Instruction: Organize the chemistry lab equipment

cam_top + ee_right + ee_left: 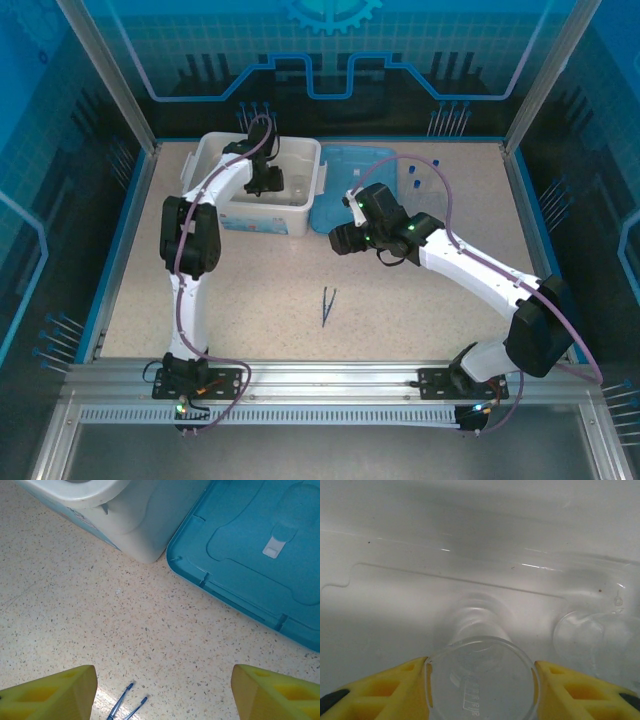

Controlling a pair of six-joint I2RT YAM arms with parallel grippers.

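Left pincer (481, 682) looks clamped on the beaker (482, 695), low inside the white tub (222, 214). I'd seat the base flat, open slowly and lift straight out, since the flask (580, 635) sits just beside it. Beaker is clear glass with printed graduations, faint against the white. Right pincer (163, 687) is wide apart over the surface, near the tweezers (328, 306).

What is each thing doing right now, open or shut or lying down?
White tub, open, lid off.
Blue lid, flat on table beside tub.
Beaker, inside tub, gripped.
Left gripper, shut on beaker.
Right gripper, open, empty.
Tweezers, lying on table.
Tubes, capped, on table beside lid.
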